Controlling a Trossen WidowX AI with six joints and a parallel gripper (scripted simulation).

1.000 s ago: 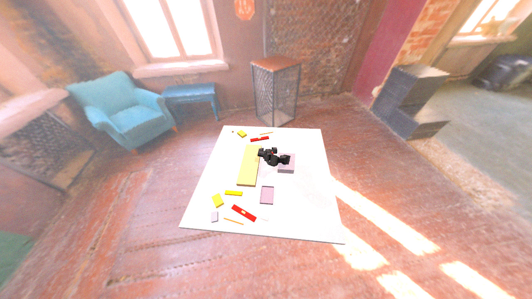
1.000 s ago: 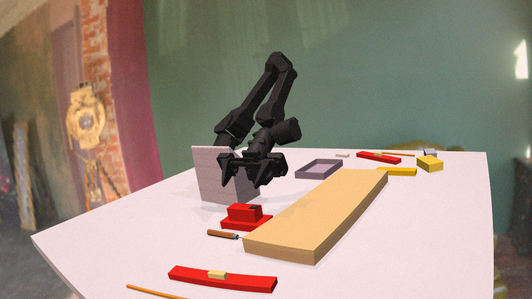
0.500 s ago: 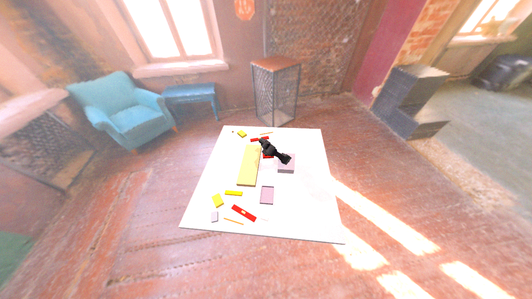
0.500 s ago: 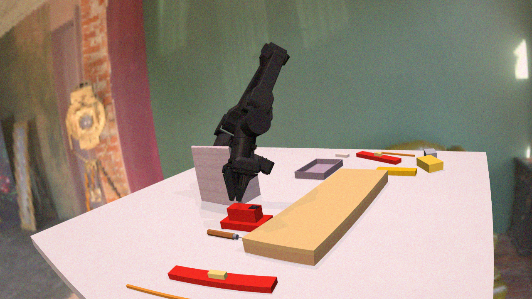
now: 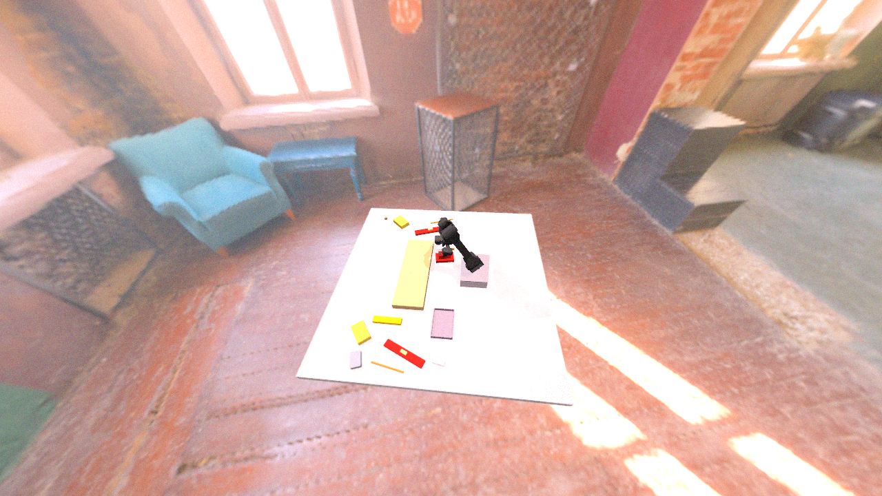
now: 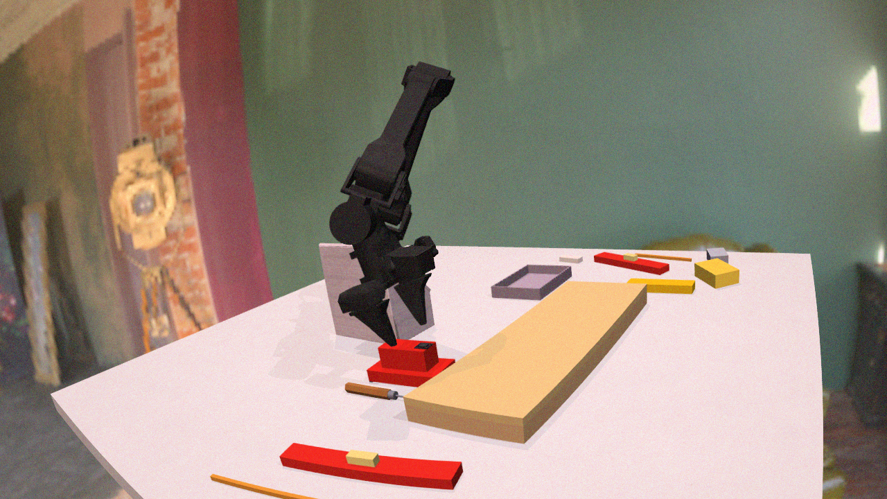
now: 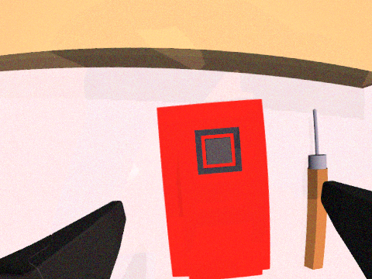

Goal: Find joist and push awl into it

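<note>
The red stud finder (image 5: 439,259) (image 6: 406,357) (image 7: 217,217) stands on the table beside the long side of the tan floor panel (image 5: 408,277) (image 6: 527,347) (image 7: 116,23), its dark square marking facing up. My gripper (image 6: 407,333) (image 7: 225,203) is open and empty, pointing down just above the stud finder, with one finger to each side of it in the wrist view. The awl (image 6: 369,391) (image 7: 317,217) lies beside the stud finder, its metal tip toward the panel; the right finger overlaps its handle's edge in the wrist view. The shallow tray (image 5: 442,324) (image 6: 514,292) holds nothing. The joist is hidden.
A pale block (image 5: 473,283) stands by the arm's base. One red level (image 5: 425,231) (image 6: 402,471) lies past the panel's near end in the exterior view. Another level (image 5: 394,348) (image 6: 638,264) and yellow blocks (image 5: 360,332) (image 6: 716,273) lie beyond its other end.
</note>
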